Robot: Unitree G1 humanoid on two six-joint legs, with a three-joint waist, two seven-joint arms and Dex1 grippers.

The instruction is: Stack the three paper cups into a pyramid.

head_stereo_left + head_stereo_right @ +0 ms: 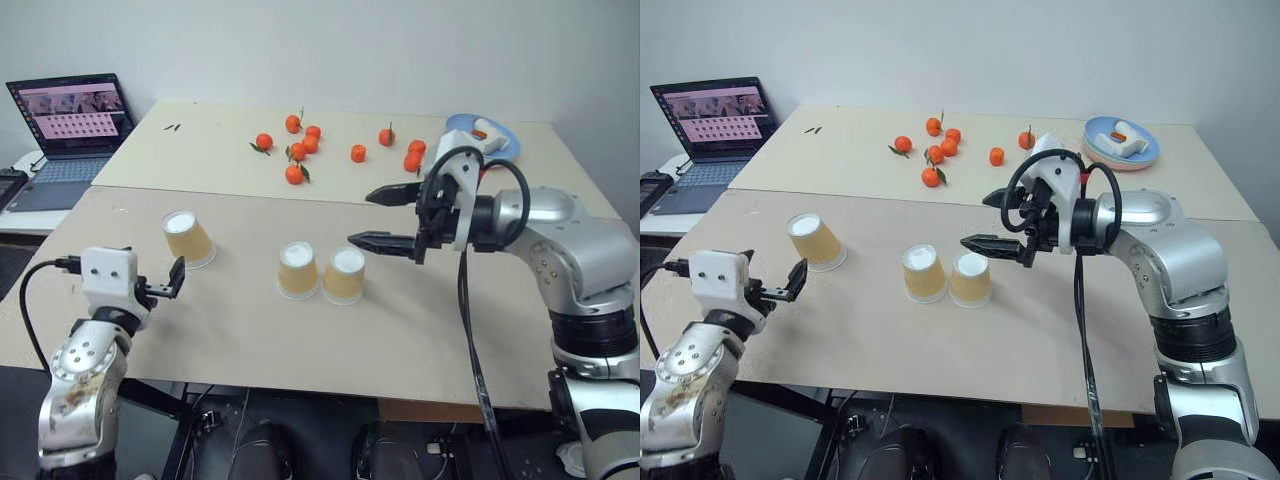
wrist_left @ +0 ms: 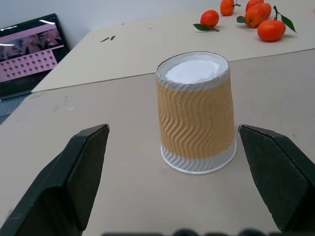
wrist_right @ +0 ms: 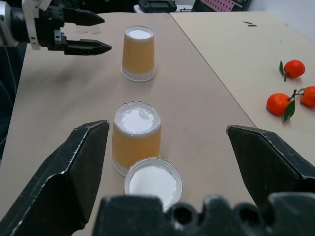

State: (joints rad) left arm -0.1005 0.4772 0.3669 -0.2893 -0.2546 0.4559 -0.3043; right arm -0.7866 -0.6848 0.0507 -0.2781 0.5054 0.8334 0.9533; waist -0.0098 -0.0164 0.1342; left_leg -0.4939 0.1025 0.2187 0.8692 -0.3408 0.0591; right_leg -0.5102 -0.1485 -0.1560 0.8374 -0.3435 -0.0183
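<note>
1. Two tan, upside-down ribbed paper cups (image 1: 298, 270) (image 1: 344, 275) stand touching near the middle of the beige surface (image 1: 420, 340). The third tan paper cup (image 1: 188, 238) stands apart, towards the surface's left edge.
2. Left gripper (image 1: 172, 281), jaws wide and empty, faces the third cup: centre it, close on the mid-wall gently, avoid crushing.
3. Right gripper (image 1: 385, 219) hangs wide, empty, beside the pair.
4. Orange tangerines (image 1: 296, 150), a blue plate (image 1: 508, 140) and a laptop (image 1: 70, 125) lie beyond.

Bright even indoor light, soft shadows, sharp pics, no glare
</note>
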